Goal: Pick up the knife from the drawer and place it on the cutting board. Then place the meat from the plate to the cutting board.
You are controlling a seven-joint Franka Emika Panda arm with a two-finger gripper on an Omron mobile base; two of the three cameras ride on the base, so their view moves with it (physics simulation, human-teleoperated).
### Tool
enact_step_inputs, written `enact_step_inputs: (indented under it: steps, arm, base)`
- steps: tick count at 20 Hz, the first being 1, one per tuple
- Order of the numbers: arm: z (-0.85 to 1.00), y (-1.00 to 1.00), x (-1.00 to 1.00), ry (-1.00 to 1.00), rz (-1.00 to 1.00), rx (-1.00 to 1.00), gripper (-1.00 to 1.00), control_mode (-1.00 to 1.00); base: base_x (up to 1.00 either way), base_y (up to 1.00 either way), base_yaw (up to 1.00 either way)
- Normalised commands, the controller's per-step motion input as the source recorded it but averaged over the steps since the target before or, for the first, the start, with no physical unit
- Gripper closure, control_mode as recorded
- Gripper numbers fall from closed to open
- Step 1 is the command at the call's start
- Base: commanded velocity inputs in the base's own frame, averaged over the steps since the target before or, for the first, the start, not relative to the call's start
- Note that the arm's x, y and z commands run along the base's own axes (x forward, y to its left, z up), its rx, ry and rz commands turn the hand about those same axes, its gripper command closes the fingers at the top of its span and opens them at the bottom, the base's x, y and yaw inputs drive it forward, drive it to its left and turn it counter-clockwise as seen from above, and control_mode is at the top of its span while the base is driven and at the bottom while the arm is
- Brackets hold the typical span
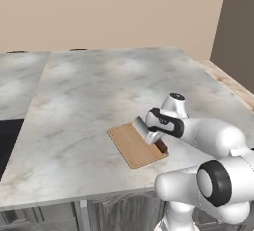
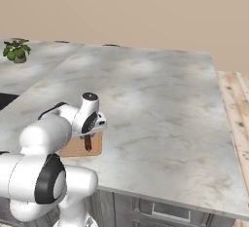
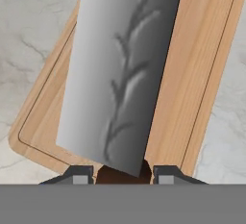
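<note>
Gripper (image 3: pixel 123 176) clamped on the dark handle of the knife (image 3: pixel 122 74), a light, stiff, slick-bladed tool best held there, poised just over the cutting board (image 1: pixel 136 144); the hand view reveals a broad grey blade spanning the board, while the base views show marble counter (image 2: pixel 160 109) around

Smooth grey metal knife (image 3: pixel 120 74) blade (mirror-like) above matt wooden cutting board (image 3: pixel 192 74), marble counter (image 1: pixel 99 86).
</note>
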Motion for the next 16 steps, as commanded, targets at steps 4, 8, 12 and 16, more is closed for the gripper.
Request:
enact_step_inputs:
  steps: [4, 8, 12, 16]
  arm:
    - [-0.09, 0.00, 0.38, 0.00, 0.00, 0.00, 1.00, -1.00]
    - [-0.18, 0.00, 0.15, -0.01, 0.00, 0.00, 1.00, -1.00]
    - [-0.23, 0.00, 0.06, 0.00, 0.00, 0.00, 1.00, -1.00]
    - [-0.25, 0.00, 0.00, 0.00, 0.00, 0.00, 1.00, -1.00]
  base:
    - [0.00, 0.00, 0.00]
    - [0.00, 0.00, 0.00]
    - [0.00, 0.00, 0.00]
    - [0.00, 0.00, 0.00]
